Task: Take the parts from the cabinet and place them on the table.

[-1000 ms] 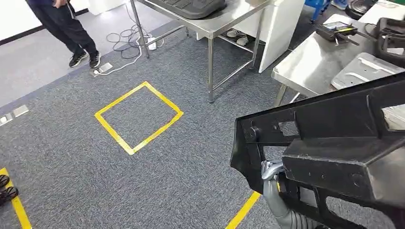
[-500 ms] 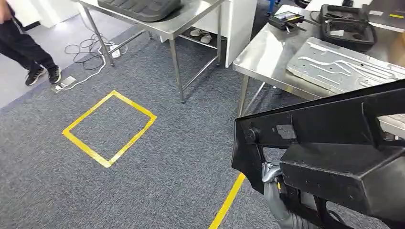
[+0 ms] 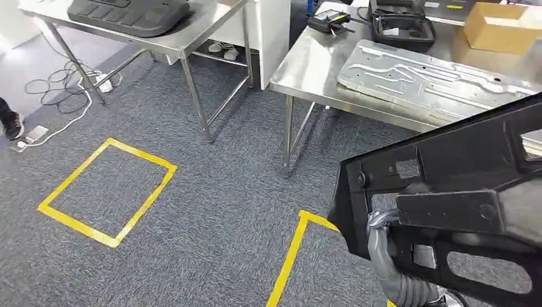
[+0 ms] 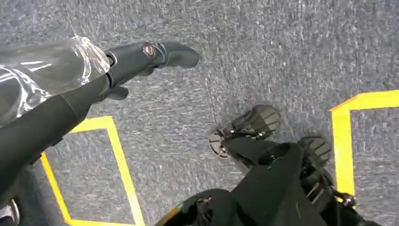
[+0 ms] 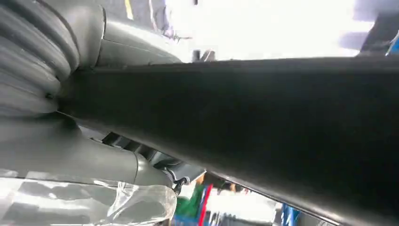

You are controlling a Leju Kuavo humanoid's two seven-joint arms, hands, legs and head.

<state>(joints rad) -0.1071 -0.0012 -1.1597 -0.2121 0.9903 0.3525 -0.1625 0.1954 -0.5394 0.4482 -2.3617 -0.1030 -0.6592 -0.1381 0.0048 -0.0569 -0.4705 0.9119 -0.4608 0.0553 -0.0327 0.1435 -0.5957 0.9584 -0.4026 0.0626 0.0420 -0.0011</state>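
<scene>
- right hand (image 3: 381,225) grips the black part (image 3: 460,192) from below, up off the floor in front of the body; grey thumb (image 5: 94,157) pressed against the part's dark underside (image 5: 263,113) in the right wrist view
- part looks like rigid moulded plastic, long, open frame with cut-outs; probably light for its size but awkward, likely to swing or tip on a one-hand hold
- best hold judged: the thick boxy rib near the middle, or through a cut-out, not the thin end
- left hand (image 4: 141,59) hangs low over the carpet, holding nothing; one dark finger sticks out, rest too hidden to tell spread or curled
- yellow tape corner (image 3: 300,220) on the carpet just ahead
- steel table (image 3: 307,70) beyond; grey metal plate (image 3: 434,73) lies along its near edge, so little bare top there
- black case (image 3: 399,25) and cardboard box (image 3: 502,25) toward its far edge
- second table (image 3: 185,38) far left, with a black tray (image 3: 128,13)
</scene>
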